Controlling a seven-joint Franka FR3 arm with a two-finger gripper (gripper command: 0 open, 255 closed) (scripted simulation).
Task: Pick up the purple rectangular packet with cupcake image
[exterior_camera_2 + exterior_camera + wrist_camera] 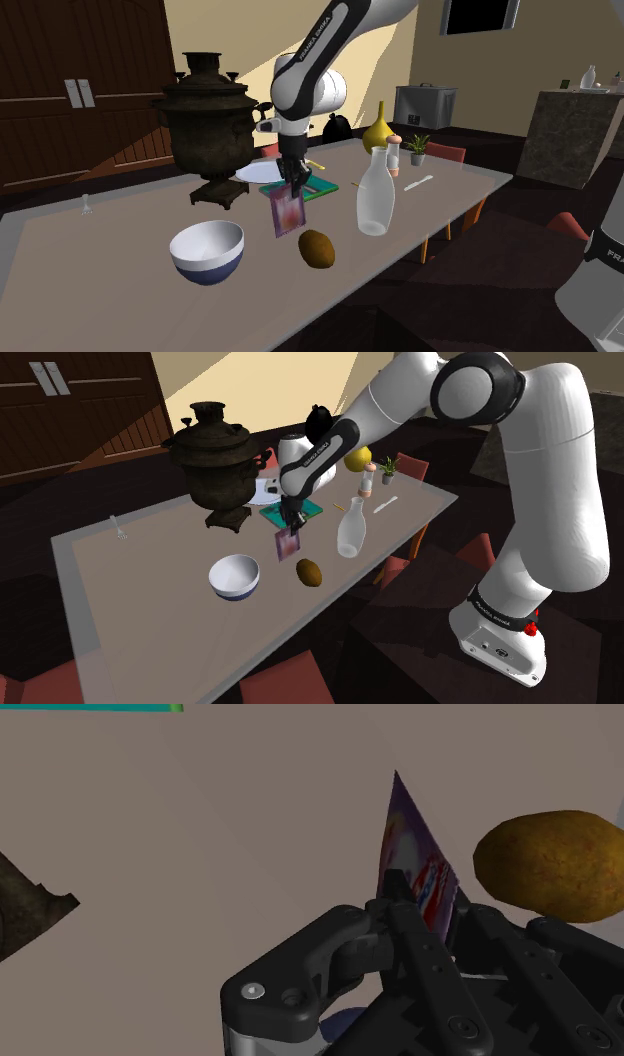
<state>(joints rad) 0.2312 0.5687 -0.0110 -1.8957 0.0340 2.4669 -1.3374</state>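
Gripper [291, 530] [295, 190] [425, 899] clenched on purple packet [287, 545] [288, 214] [410, 834], pinching its top edge. Packet hangs over the middle of the table [130, 582] [100, 230], well in from every edge. Long axis close to upright, leaning a bit; upper end in the fingers, lower end pointing down at the tabletop. Can't tell if the lower edge touches the surface. Printed face turned toward the second exterior camera. In the wrist view it is near edge-on, tapering to a point away from the gripper.

White bowl [234, 576] [207, 252] and brown oval fruit [310, 572] [317, 248] [555, 864] sit nearer the long edge that faces the second exterior camera, one to each side of the packet. Clear bottle [350, 529] [375, 200] stands upright beside the fruit. Dark samovar [220, 462] [210, 120] is at the far long edge, with the teal mat [275, 510] [318, 187] just behind the gripper.
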